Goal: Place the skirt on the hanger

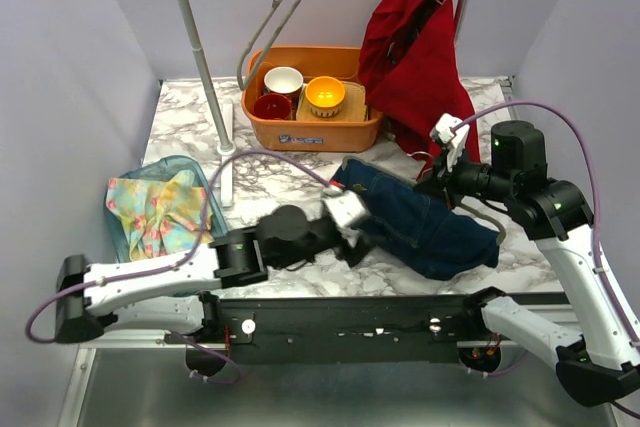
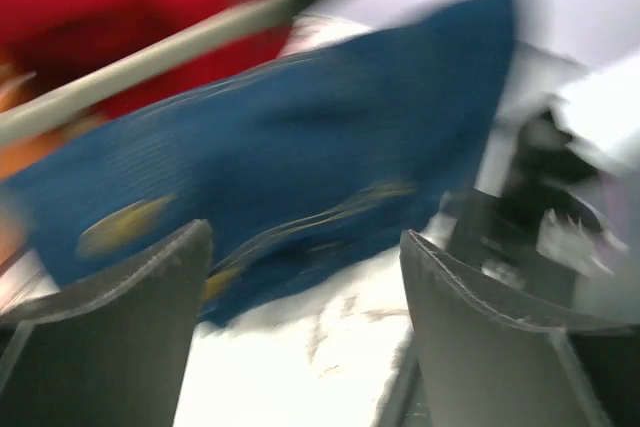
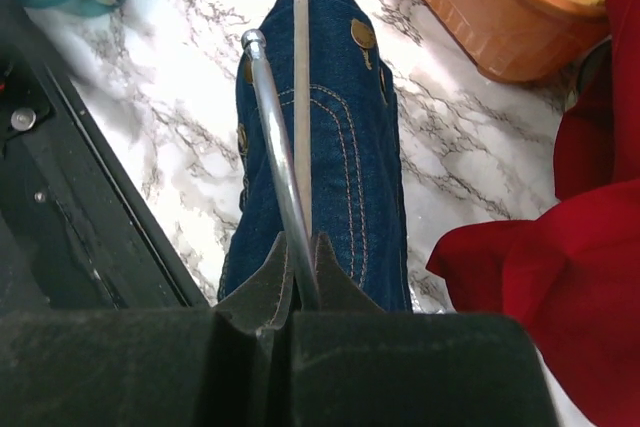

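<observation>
The blue denim skirt (image 1: 425,225) hangs from the hanger above the marble table at centre right. It also shows in the right wrist view (image 3: 345,147) and, blurred, in the left wrist view (image 2: 300,137). My right gripper (image 1: 438,175) (image 3: 300,259) is shut on a thin metal hanger (image 3: 272,127), whose rods reach out over the skirt. A pale rod of the hanger (image 2: 150,62) crosses the left wrist view above the skirt. My left gripper (image 1: 348,219) (image 2: 305,282) is open and empty, well above the table at the skirt's left end, with bare marble between its fingers.
A white rack (image 1: 205,57) stands at the back, with a grey hanger (image 1: 272,22) and a red garment (image 1: 415,57) (image 3: 560,287) on it. An orange basket (image 1: 310,133) (image 3: 490,17) holds bowls. A teal bin (image 1: 205,197) with patterned cloth sits at the left.
</observation>
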`<state>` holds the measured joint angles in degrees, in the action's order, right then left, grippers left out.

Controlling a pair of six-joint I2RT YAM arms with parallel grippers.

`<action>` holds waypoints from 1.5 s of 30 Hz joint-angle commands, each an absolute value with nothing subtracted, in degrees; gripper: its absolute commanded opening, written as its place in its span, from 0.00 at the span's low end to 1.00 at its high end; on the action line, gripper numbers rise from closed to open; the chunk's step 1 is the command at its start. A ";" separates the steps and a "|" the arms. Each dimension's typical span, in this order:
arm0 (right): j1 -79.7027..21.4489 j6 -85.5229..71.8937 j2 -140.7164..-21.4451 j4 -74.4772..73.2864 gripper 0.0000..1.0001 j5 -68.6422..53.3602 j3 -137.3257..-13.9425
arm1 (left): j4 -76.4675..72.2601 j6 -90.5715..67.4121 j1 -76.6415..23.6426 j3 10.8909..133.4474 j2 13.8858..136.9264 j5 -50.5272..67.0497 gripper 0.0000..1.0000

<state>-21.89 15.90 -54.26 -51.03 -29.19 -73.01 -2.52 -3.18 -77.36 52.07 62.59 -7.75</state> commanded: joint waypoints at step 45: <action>-14.50 18.02 -56.69 -47.64 0.00 -36.30 -75.23 | -9.49 -31.20 -52.21 22.07 51.26 10.73 0.00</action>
